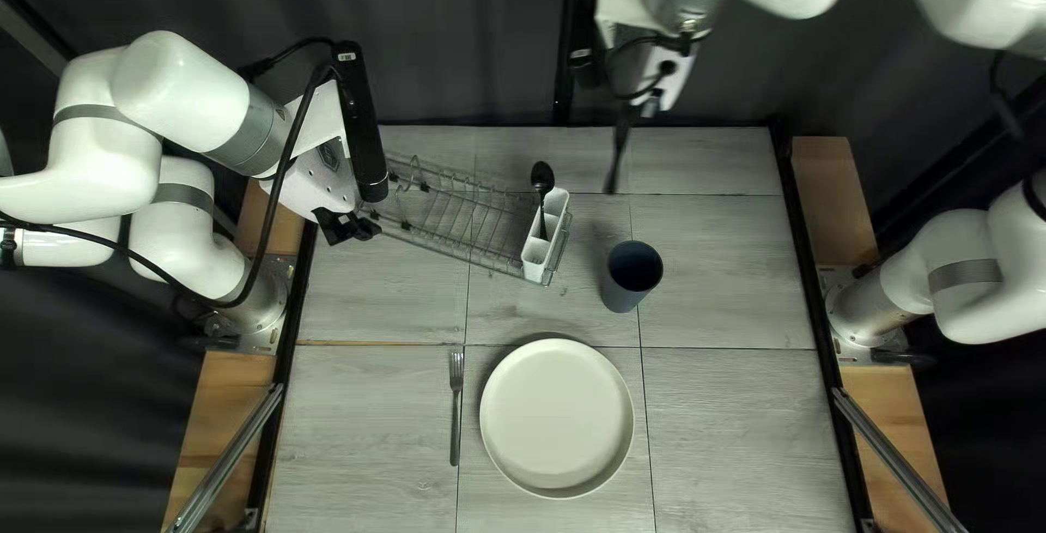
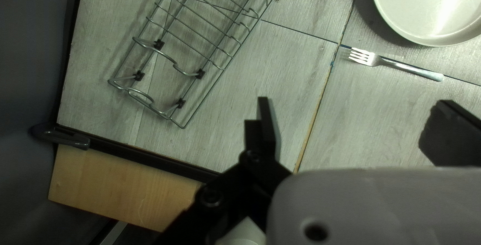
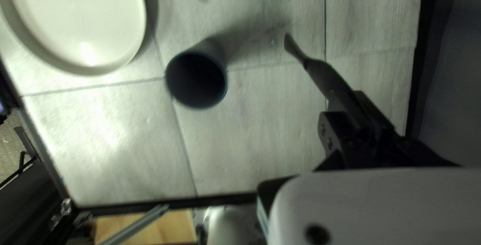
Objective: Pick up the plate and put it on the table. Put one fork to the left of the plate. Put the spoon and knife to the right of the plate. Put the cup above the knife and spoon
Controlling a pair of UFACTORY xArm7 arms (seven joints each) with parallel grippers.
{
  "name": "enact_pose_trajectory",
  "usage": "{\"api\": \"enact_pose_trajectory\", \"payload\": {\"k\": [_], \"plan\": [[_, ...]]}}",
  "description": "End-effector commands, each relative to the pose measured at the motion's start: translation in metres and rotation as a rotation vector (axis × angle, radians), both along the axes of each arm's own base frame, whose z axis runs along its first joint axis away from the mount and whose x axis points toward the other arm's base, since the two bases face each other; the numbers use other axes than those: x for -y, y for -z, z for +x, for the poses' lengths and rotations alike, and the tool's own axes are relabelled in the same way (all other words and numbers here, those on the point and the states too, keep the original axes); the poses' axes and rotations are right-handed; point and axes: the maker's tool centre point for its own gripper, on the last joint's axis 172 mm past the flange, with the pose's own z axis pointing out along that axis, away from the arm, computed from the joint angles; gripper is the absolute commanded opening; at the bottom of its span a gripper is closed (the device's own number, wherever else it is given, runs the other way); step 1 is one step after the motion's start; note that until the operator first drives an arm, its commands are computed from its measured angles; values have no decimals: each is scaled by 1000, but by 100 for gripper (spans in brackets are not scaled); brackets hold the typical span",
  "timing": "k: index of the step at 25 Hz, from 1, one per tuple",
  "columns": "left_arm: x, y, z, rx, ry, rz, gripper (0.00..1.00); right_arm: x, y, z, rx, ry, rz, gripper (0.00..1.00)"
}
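The right claw is clamped on the knife, held above the tabletop. Near it, the spoon stands in the white holder at the end of the wire rack. The cup is upright beyond the plate, whose left side has the fork just beside it. By the rack's other end, the left claw has its fingers apart.

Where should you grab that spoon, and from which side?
Probably by the thin neck just under its bowl, coming down from above. The spoon stands bowl up in the white holder, so its neck shows above while the handle's lower end is tucked inside.
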Motion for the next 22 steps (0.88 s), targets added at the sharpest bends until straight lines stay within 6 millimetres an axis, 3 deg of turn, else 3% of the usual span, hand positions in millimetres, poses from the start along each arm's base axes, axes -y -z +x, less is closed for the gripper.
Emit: {"api": "enact_pose_trajectory", "payload": {"k": [1,9,14,15,19,22], "plan": [[0,0,0,0,0,0,100,-62,-9,-42,-9,-35,31,0],[0,0,0,0,0,0,100,-168,16,-76,10,-112,97,0],[0,0,0,0,0,0,100,-216,29,-90,27,-140,143,0],[0,0,0,0,0,0,100,-221,32,-91,33,-140,153,0],[0,0,0,0,0,0,100,-274,48,-89,65,-149,189,0],[0,0,0,0,0,0,100,-279,50,-88,66,-156,189,0]]}}
